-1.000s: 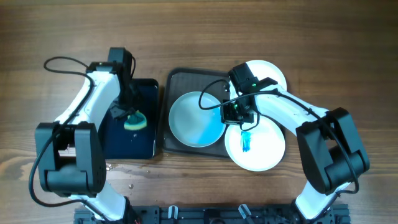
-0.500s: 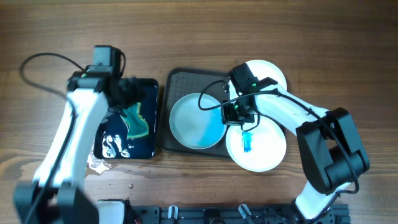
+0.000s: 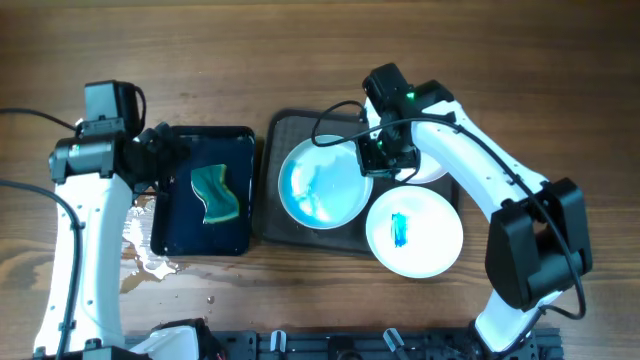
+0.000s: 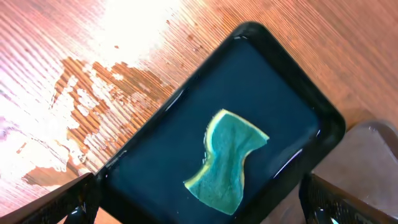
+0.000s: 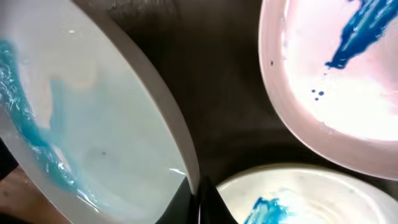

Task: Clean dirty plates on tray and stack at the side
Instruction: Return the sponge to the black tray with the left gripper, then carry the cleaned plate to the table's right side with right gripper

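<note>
My right gripper (image 3: 378,157) is shut on the right rim of a dirty plate (image 3: 318,186) wet with a blue smear, lifted above the dark grey tray (image 3: 290,128). In the right wrist view, the closed fingers (image 5: 198,196) pinch that plate's rim (image 5: 180,143). A second plate (image 3: 413,231) with a blue streak lies at the front right, overhanging the tray's edge. A third plate (image 3: 436,170) is mostly hidden under the right arm. My left gripper (image 3: 168,158) stands open over the left edge of the black tray, holding nothing; its wide-spread fingers (image 4: 78,198) frame the wrist view.
A glossy black tray (image 3: 180,225) sits left of the grey tray, with a green-and-yellow sponge (image 3: 218,193) lying in its water (image 4: 227,163). Spilled water (image 3: 140,240) wets the wood by the black tray's left and front-left edge (image 4: 74,99).
The left gripper opened and let go of the sponge, which now lies in the black tray; the left arm swung back to the left. The right gripper lifted the held plate.
</note>
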